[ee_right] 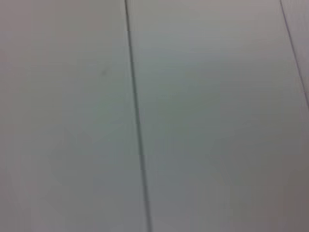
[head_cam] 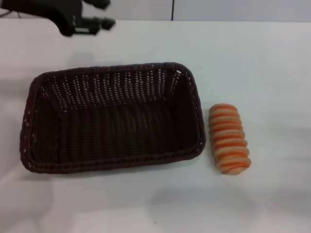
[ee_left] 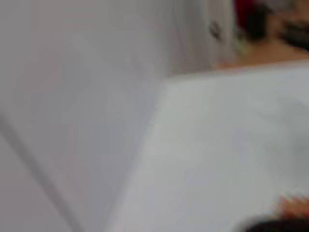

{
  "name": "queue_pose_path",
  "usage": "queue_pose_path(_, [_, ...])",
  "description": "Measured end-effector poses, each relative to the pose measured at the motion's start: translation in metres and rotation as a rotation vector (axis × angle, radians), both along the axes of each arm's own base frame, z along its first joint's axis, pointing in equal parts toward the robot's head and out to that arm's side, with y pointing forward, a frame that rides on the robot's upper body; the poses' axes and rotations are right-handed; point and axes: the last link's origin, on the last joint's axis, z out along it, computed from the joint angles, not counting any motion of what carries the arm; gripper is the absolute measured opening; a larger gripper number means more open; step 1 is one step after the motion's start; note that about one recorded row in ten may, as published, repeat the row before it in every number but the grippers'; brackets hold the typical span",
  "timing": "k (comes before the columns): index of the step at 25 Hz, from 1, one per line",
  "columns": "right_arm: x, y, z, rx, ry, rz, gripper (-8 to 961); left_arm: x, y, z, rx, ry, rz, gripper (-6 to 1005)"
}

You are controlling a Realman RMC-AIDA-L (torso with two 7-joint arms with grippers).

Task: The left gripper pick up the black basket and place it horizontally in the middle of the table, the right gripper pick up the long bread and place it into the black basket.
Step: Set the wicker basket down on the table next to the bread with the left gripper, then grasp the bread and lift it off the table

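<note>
White table [head_cam: 272,58] lay before me, my left gripper [head_cam: 103,13] hovering empty at its far left with fingers spread, the black basket [head_cam: 112,116] lying lengthwise mid-table with the long bread [head_cam: 229,138] just beside its right end, no writing legible

Even, bright, diffuse light fills the head view; the white worktop [head_cam: 252,58] is nearly washed out, with only faint soft shadows beside the black basket [head_cam: 112,116] and the long bread [head_cam: 229,139]. The basket's interior reads very dark, with its weave detail fading toward the bottom. The left gripper [head_cam: 99,13] at the upper left is slightly smeared. The left wrist view is heavily out of focus throughout. The right wrist view is soft, dim grey and low in contrast.
</note>
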Motion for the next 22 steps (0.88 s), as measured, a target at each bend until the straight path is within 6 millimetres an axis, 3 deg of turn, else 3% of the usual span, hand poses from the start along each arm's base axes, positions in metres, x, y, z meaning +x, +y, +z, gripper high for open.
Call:
queue_pose_path(7, [-0.020, 0.008, -0.022, -0.106, 0.028, 0.073, 587, -0.031, 0.001, 0.042, 0.272, -0.334, 0.110, 409])
queue_pose_path(8, [-0.029, 0.013, -0.032, -0.158, 0.037, 0.098, 587, -0.050, -0.004, 0.055, 0.346, -0.484, 0.156, 408])
queue_pose_path(10, [-0.035, 0.016, -0.041, -0.204, 0.050, 0.117, 587, -0.057, -0.005, 0.059, 0.372, -0.529, 0.171, 408])
queue_pose_path(13, [-0.047, 0.018, -0.057, -0.282, 0.066, 0.152, 587, -0.087, -0.014, 0.072, 0.485, -0.685, 0.228, 407])
queue_pose_path(16, [-0.054, 0.017, -0.067, -0.331, 0.082, 0.171, 588, -0.097, -0.017, 0.073, 0.518, -0.692, 0.253, 395])
queue_pose_path(18, [-0.065, 0.012, -0.084, -0.422, 0.106, 0.192, 588, -0.108, -0.018, 0.074, 0.552, -0.682, 0.284, 387])
queue_pose_path(22, [-0.074, 0.006, -0.098, -0.494, 0.123, 0.213, 594, -0.114, -0.020, 0.073, 0.562, -0.676, 0.298, 372])
